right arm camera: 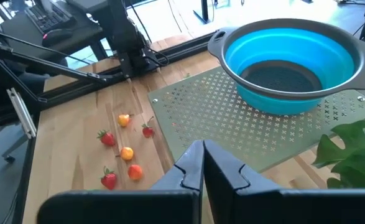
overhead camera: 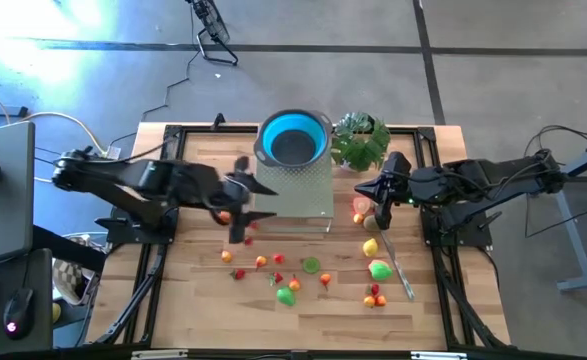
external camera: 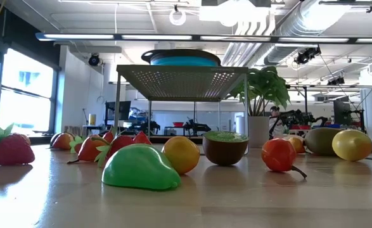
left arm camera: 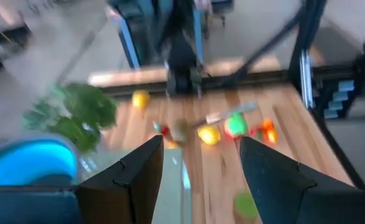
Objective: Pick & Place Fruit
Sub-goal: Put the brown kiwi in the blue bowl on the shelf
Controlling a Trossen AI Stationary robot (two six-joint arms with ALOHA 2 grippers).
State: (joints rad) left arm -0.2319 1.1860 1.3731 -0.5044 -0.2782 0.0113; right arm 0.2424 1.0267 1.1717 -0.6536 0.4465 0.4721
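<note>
While fruit (overhead camera: 291,280) sits scattered on table (overhead camera: 193,310), we see bowl (overhead camera: 293,138) empty on shelf (overhead camera: 303,190). Our left gripper (overhead camera: 241,212) fingers apart, holding nothing; right gripper (overhead camera: 378,192) pressed together. Nearly all work left.

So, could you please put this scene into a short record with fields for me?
bowl: blue bowl sits on a perforated metal stand at the table's far middle
fruit: small toy fruits scattered on the wooden table nearer than the stand; none seen in the bowl
plant: green plant right of the bowl
knife: silver knife lies on the table's right side
left gripper: open, at the stand's left edge; an orange fruit shows at it
right gripper: shut, empty, beside the plant
</note>
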